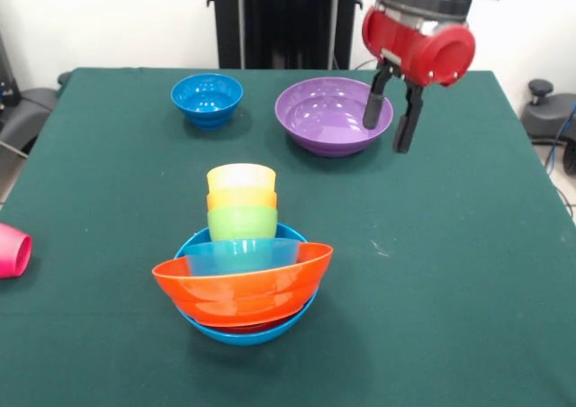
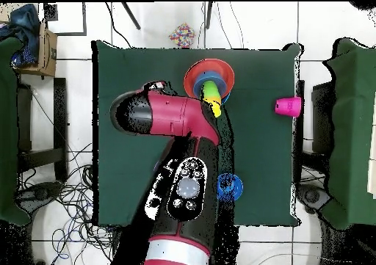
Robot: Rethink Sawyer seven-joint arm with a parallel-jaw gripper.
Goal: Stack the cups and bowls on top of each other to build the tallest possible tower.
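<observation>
Front view. Desk (image 1: pixel 450 245), dark green cloth top. Tower (image 1: pixel 243 267) of glossy plastic ware, near the front, left of centre: a wide light-blue bowl (image 1: pixel 247 335) at the base, a large orange bowl (image 1: pixel 243 292) tilted in it, a smaller translucent light-blue bowl (image 1: pixel 236 256) inside that, then a light-green cup (image 1: pixel 242 221), an orange cup (image 1: pixel 242 199) (only its rim shows) and a yellow cup (image 1: pixel 241 177) on top. Small dark-blue bowl (image 1: pixel 208 97), upright, far left. Large purple bowl (image 1: pixel 333 114), upright, far centre, well apart from the tower. Magenta-pink cup (image 1: pixel 13 250) on its side at the left edge. Red and black pincer (image 1: pixel 390 125), black fingers spread and holding nothing, hanging high over bare cloth, nearer than the purple bowl.

Overhead view. Red and black arm (image 2: pixel 180 174) covers the desk's middle and hides the purple bowl. Tower (image 2: pixel 209 78) near the top edge; pink cup (image 2: pixel 288 106) at right; dark-blue bowl (image 2: pixel 230 186) beside the arm.
</observation>
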